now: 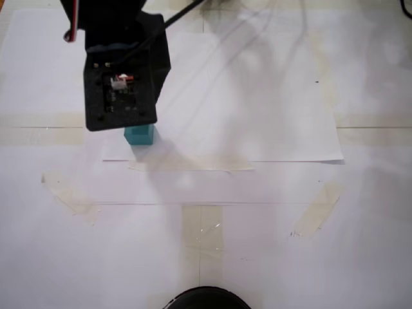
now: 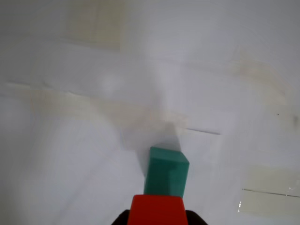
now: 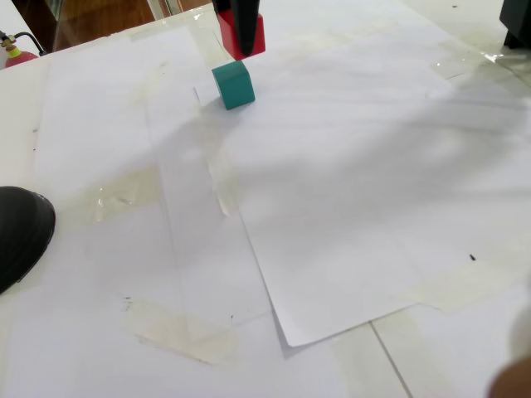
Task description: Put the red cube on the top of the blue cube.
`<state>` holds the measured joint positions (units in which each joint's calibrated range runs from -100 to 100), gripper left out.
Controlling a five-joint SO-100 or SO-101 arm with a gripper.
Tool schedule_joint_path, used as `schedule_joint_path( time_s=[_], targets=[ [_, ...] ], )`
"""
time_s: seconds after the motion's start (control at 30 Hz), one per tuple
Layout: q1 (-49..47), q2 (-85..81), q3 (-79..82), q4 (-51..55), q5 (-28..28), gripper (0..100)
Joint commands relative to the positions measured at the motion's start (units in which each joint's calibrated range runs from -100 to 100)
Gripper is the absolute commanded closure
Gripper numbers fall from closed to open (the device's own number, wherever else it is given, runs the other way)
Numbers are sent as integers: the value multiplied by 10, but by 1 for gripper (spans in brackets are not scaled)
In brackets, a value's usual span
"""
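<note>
Here, at the left of a fixed view, the arm's black wrist housing [image 1: 121, 77] hangs over the teal cube [image 1: 140, 134], which sits on a white paper sheet [image 1: 257, 96] taped to the table — only the cube's lower front shows under the housing. In the wrist view the red cube [image 2: 157, 209] fills the bottom edge, pinched between the dark jaws of the gripper [image 2: 157, 216], with the teal cube [image 2: 166, 171] just beyond and below it. In another fixed view the red cube [image 3: 251, 36] is held in the air just above and behind the teal cube [image 3: 233, 84] — apart, not resting on it. A black rounded object [image 3: 21, 234] sits at that view's left edge.
</note>
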<state>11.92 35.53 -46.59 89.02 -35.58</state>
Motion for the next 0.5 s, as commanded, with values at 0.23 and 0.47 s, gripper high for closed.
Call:
schedule_joint_path(
  time_s=[0.23, 0.47],
  targets=[
    [-1, 13, -95, 5, -4, 87],
    [0, 40, -130, 12, -6, 87]
  ],
)
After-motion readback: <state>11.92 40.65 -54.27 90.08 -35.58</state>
